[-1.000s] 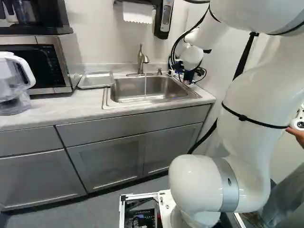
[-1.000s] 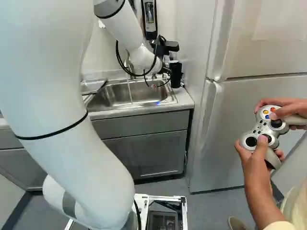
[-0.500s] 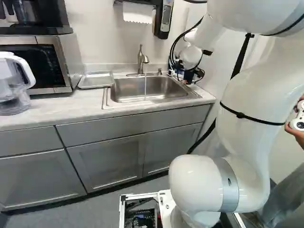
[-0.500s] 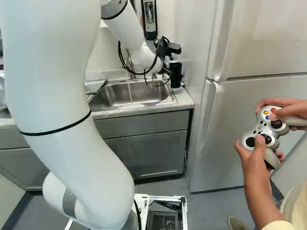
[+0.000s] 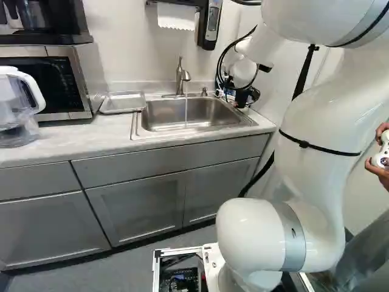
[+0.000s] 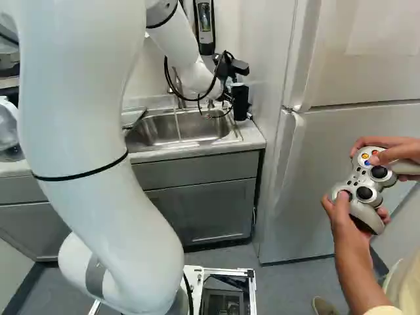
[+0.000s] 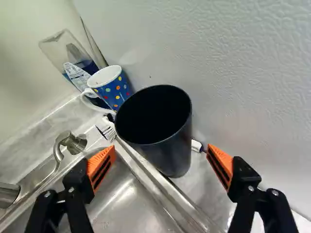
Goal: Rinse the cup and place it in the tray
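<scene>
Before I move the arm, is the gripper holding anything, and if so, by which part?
Nothing is held. The gripper is open, its fingers spread wide, with the black cup ahead between them but not gripped.

Steel sink (image 5: 188,114), thin water stream (image 5: 186,108) below faucet (image 5: 181,78), tray (image 5: 123,102) beside sink, white arm (image 5: 316,182) at right

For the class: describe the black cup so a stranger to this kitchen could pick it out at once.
Start at the fridge, then the sink beside it. The black cup stands on the counter strip between them. Unlike the dotted blue mug next to it, it is plain black, and no handle shows.
</scene>
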